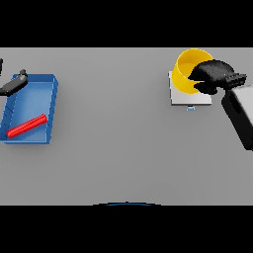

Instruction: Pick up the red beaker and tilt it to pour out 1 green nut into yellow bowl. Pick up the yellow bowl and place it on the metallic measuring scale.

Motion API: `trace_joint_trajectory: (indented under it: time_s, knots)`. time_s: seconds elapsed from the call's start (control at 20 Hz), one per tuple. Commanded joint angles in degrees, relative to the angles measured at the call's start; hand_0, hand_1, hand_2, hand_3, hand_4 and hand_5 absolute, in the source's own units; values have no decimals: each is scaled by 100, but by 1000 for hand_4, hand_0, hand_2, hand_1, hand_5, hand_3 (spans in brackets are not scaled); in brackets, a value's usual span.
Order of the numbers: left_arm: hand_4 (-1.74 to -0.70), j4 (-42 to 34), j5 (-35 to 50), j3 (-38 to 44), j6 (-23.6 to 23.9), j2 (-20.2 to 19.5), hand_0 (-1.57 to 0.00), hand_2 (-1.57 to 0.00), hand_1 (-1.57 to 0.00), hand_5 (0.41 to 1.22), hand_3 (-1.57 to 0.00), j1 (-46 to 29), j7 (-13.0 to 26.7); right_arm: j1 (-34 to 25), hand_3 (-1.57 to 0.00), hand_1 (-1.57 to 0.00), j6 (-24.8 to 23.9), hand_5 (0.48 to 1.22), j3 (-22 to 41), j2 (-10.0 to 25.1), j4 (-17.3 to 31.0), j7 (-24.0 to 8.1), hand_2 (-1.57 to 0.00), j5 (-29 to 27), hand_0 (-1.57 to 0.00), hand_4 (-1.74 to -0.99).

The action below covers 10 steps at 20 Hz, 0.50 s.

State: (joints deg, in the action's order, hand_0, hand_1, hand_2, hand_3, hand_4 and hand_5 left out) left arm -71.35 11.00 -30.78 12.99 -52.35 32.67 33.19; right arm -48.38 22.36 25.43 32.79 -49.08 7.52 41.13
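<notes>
**Yellow bowl above the scale, right hand at its rim**

The yellow bowl (187,74) is held above the metallic measuring scale (181,97) at the far right of the grey table (113,138), tipped so that its open inside faces the camera. The right hand (213,75) covers the bowl's right side, its dark fingers curled over the rim and gripping it; the white and grey forearm runs off toward the lower right edge.

On the far left stands a blue tray (49,94), a shallow open box. Inside it lies 1 red beaker (27,125), flat on its side and pointing diagonally across the tray floor. The green nut cannot be made out anywhere in the view.

The left hand (14,85) shows at the left edge, just over the tray's far left corner, well apart from the beaker. Whether its fingers are spread or closed cannot be told.
</notes>
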Motion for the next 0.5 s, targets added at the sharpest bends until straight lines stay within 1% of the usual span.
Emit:
trace_joint_trajectory:
  time_s: [0.0, 0.1, 0.15, 0.2, 0.3, 0.35, 0.4, 0.45]
  knots:
    - [-814, -22, -14, -9, 15, 1, 1, 1, 1, 757, 1, 3, 15, 3, -1360, -1566, -84, 1221, 37, -45, 143, 73, -1571, 24, -1571, -1724]
    - [-807, -17, 13, 3, -2, -6, 1, 1, 1, 749, 1, -21, -10, -115, -1410, -1568, -272, 1221, 45, -122, 576, 215, -1571, 73, -1571, -1724]
    - [-801, -16, 1, -1, -8, -8, 1, 1, 1, 743, 1, -1, -1, -143, -1432, -1561, -266, 1221, 54, -149, 644, 165, -1571, 61, -1571, -1725]
    - [-796, -1, -3, 21, -7, -41, 1, 1, 1, 737, 1, 5, -25, -194, -1460, -1547, -360, 1221, 58, -212, 853, 213, -1571, 76, -1571, -1726]
    - [-796, -18, -16, -4, 21, 8, 1, 1, 1, 729, 1, -3, -48, -218, -1500, -1499, -448, 1221, 67, -276, 1057, 167, -1565, 66, -1571, -1727]
    - [-800, -24, 12, 21, 12, -7, 1, 1, 1, 725, 1, -6, -56, -192, -1497, -1491, -426, 1221, 78, -273, 1036, 145, -1566, 30, -1571, -1727]
    - [-805, -40, -6, 17, 28, -20, 1, 1, 1, 728, 1, -16, -81, -236, -1510, -1475, -524, 1221, 95, -297, 1196, 251, -1567, 54, -1571, -1727]
    - [-806, -30, 20, 23, 2, -5, 1, 1, 1, 734, 1, -6, -81, -272, -1496, -1462, -607, 1221, 96, -328, 1316, 281, -1568, 61, -1571, -1724]
